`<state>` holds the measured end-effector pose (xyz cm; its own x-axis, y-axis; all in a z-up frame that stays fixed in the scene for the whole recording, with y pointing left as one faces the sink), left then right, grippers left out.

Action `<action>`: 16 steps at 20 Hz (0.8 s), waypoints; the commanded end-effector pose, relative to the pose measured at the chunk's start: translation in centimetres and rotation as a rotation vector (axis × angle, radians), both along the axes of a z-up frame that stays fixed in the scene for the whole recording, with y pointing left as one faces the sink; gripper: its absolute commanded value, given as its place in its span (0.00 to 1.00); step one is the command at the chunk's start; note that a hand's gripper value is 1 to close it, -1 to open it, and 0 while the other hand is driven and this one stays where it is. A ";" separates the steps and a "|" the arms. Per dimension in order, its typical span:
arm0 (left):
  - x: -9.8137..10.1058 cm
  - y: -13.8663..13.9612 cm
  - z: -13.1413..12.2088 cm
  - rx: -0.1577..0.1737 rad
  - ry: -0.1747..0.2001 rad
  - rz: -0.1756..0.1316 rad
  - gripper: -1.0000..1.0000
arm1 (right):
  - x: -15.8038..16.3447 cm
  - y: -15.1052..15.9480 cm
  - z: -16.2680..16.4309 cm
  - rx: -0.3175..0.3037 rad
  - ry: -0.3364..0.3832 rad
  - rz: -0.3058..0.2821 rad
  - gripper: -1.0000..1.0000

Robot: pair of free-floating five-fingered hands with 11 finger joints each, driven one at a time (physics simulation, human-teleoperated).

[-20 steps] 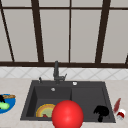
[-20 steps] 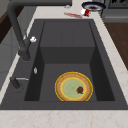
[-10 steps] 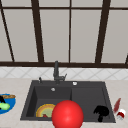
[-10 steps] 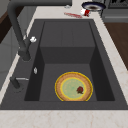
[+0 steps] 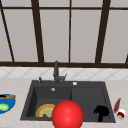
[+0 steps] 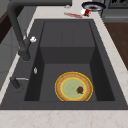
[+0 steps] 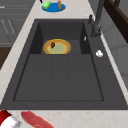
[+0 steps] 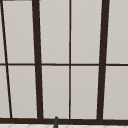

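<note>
- Right hand (image 5: 101, 111): black, seen from the front over the right front corner of the sink (image 5: 105, 86). Its fingers look curled downward, but whether they are apart or together cannot be told. It holds nothing that can be seen.
- Just right of this hand, on the counter (image 5: 117, 85): a red piece of meat lying at a slant, with a red-and-white object (image 5: 121, 114) at its near end. Neither touches the hand.
- Left of the hand: a large red ball (image 5: 67, 114) at the front edge of the sink.
- Beyond the ball, farther left: a yellow-rimmed plate (image 6: 73, 86) flat on the floor of the deep basin, carrying a small dark red piece (image 6: 80, 89).
- Behind and left of the hand: the dark faucet (image 5: 56, 72) at the back rim.
- Far left of the hand: a blue plate (image 5: 6, 103) on the counter, carrying a green item.
</note>
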<state>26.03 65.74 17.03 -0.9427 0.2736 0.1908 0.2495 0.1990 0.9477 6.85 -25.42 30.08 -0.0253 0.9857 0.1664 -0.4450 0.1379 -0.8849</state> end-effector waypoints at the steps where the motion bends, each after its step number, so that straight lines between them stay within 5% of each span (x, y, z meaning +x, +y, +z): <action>1: -0.3 -0.6 2.5 0.001 0.000 -0.007 0.00 | 0.0 0.0 0.0 0.000 0.000 0.000 0.50; 6: -0.4 -1.3 5.3 0.030 0.016 -0.010 0.00 | 0.0 0.0 0.0 0.000 0.000 0.000 0.50; 16: -0.6 -6.0 5.8 0.083 0.028 -0.014 0.00 | 0.0 0.0 0.0 0.000 0.000 0.000 0.50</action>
